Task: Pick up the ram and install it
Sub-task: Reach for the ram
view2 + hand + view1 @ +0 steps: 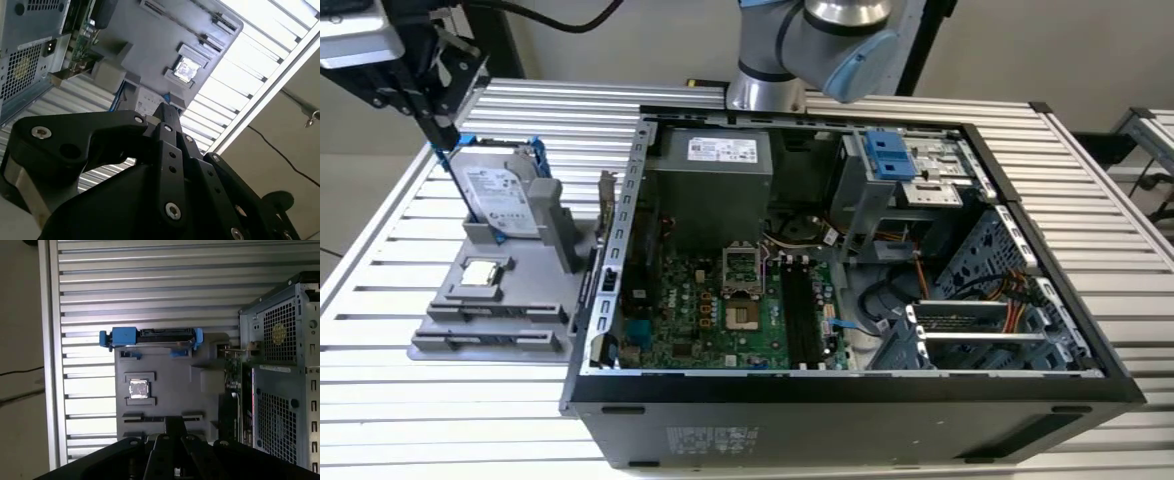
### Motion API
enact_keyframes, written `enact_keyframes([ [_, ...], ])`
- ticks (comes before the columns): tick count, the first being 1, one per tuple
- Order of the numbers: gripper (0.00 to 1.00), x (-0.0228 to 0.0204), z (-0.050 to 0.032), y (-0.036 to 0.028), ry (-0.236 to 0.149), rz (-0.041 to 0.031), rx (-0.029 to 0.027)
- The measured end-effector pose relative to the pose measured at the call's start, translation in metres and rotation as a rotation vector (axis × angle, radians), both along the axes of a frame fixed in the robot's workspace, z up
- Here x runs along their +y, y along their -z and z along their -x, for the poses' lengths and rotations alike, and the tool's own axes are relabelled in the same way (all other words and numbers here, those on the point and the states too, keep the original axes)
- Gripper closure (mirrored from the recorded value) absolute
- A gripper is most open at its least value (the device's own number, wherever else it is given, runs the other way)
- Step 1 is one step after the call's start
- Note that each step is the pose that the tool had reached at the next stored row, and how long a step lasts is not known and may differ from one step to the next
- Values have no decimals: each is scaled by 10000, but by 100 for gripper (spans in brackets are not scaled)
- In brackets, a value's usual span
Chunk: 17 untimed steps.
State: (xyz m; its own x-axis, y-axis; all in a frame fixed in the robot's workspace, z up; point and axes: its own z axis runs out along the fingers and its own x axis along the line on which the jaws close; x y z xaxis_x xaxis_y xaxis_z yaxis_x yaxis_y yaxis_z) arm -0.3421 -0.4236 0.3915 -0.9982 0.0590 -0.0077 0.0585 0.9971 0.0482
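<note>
The ram (pixel 604 200) is a thin dark strip standing on edge in the long slots at the grey holder's (pixel 454 300) front. Both wrist views show its dark edge. My gripper (pixel 448 138) hangs at the exterior view's upper left, over the hard drive's back end and well apart from the ram. Its fingers (pixel 175 426) sit together with nothing between them. The gripper (pixel 167 112) points down at the holder.
A grey hard drive (pixel 496 192) in a blue frame stands upright on the holder. A small silver processor chip (pixel 480 271) lies in its recess. The motherboard (pixel 720 310) with black memory slots (pixel 797 312) lies inside the case. Ribbed metal table (pixel 400 410) lies all around.
</note>
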Motion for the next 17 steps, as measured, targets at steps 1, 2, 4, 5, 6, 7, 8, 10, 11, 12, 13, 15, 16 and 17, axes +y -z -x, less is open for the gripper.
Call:
enact_keyframes([
  [1,100,-45,0,3,-1,-1,0],
  [2,100,-90,0,6,-1,-2,-1],
  [4,100,-184,0,12,0,-2,0],
  [5,100,-229,1,16,0,-4,-1],
  [6,100,-277,1,19,-1,-4,-1],
  [7,100,-319,1,22,-1,-3,0],
  [8,100,-364,2,26,-1,-3,0],
  [10,100,-456,3,34,-1,-4,-1],
  [11,100,-503,3,37,0,-3,0],
  [12,100,-548,4,41,0,-3,-1],
  [13,100,-594,4,45,-1,-3,0],
  [15,100,-632,4,49,-1,-4,-3],
  [16,100,-632,4,47,0,-3,-1],
  [17,100,-632,4,47,1,-3,-1],
])
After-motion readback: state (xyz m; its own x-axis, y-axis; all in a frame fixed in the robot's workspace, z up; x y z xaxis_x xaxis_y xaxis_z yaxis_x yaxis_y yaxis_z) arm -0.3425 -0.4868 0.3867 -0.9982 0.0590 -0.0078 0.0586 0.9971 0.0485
